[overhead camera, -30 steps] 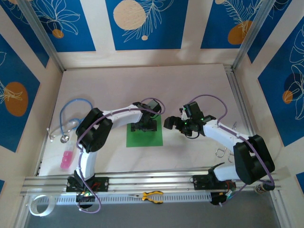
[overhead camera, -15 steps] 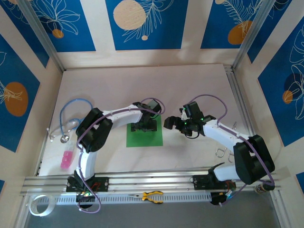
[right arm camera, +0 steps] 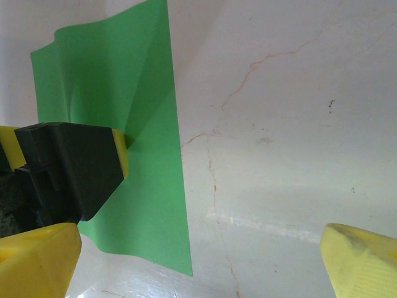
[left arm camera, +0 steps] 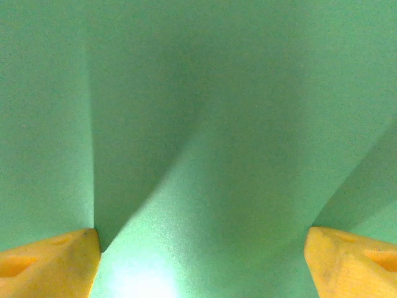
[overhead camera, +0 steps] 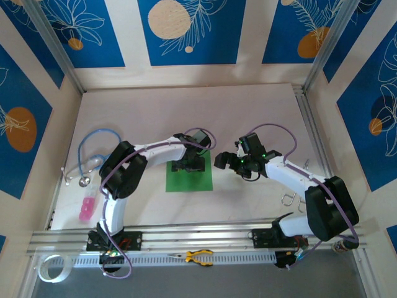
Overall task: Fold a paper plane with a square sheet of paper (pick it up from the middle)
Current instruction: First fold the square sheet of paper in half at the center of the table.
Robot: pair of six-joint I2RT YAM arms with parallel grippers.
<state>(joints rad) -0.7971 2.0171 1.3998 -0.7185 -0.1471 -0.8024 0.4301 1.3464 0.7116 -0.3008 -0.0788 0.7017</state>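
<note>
Barely anything is shifting since a second ago: left tool [overhead camera: 188, 166] is still pressing wide-spread fingertips [left arm camera: 49, 264] onto the square sheet of paper [overhead camera: 189, 181], buckling it between them, on the bench [overhead camera: 248, 112]. Right tool [overhead camera: 222, 160] is hovering wide open just beside the sheet, gripping nothing.

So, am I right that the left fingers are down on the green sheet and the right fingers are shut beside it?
Not quite: the right fingers are open, standing wide apart, as the right wrist view shows. The rest holds: the left fingers are down on the green sheet, and the right ones are beside it.
</note>
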